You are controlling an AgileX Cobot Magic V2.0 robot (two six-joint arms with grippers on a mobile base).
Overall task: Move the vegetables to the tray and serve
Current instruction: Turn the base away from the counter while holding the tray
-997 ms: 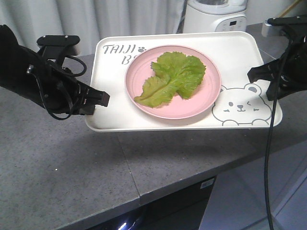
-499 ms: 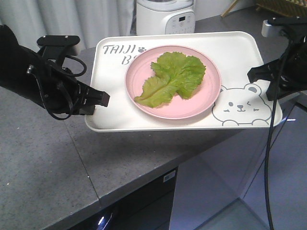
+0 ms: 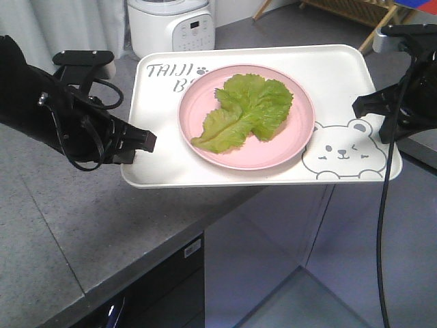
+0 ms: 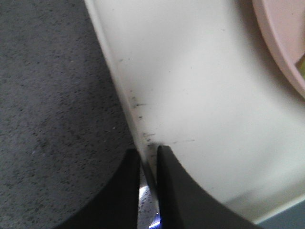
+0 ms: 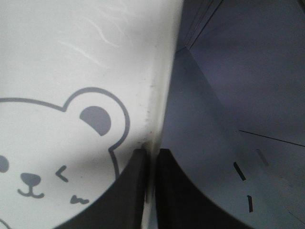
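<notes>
The left tool is clenched on the rim of the TAIJI BEAR tray. The left wrist view shows its fingers pinching the tray's lip between them. The right tool is clenched on the opposite rim, with the printed bear just inward of its tips.

The tray hangs level between the two tools, lifted off the grey stone surface. The end held by the right tool reaches out past the surface's edge, over the floor. About midway between the tools sits the pink plate, and the lettuce leaves lie flat in it. A white rice cooker stands beyond the left tool, behind the tray.

The transfer looks finished, so the step in hand is probably the serving carry. The next move calls for both tools to travel together at matched height and spacing. If they don't, the thin lip could slip or the tray could twist, and the loose plate could slide. No set-down spot is in view.
</notes>
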